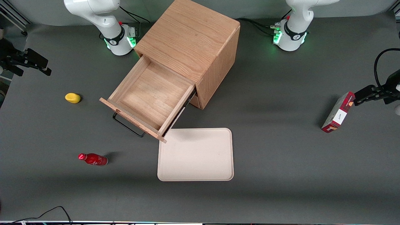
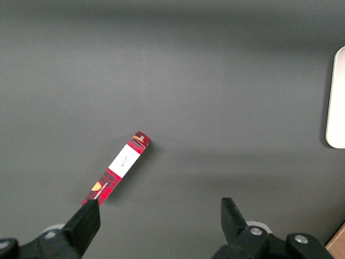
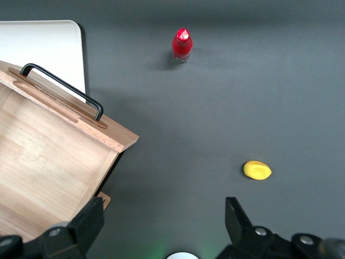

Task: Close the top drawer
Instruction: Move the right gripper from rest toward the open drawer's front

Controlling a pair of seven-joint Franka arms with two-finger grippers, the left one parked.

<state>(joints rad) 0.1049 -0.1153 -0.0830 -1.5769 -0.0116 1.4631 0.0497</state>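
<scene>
1. Top drawer (image 1: 149,95) pulled fully out of wooden cabinet (image 1: 190,40), empty.
2. Gripper (image 3: 164,224) hangs above desk (image 1: 281,156) beside the drawer, jaws released, holding nothing.

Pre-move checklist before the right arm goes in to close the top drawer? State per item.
1. Top drawer pulled out and needing the push: ok, fully extended.
2. Drawer interior free of objects: ok, bare wood.
3. Handle and drawer front reachable: ok; the tray lies close by one corner of the front, touching or not cannot tell.
4. Gripper free: ok, fingers open, holding nothing, at the working arm's end of the table, above bare mat beside the drawer.
5. Lemon and red bottle out of the approach: ok, both apart from the drawer.
</scene>
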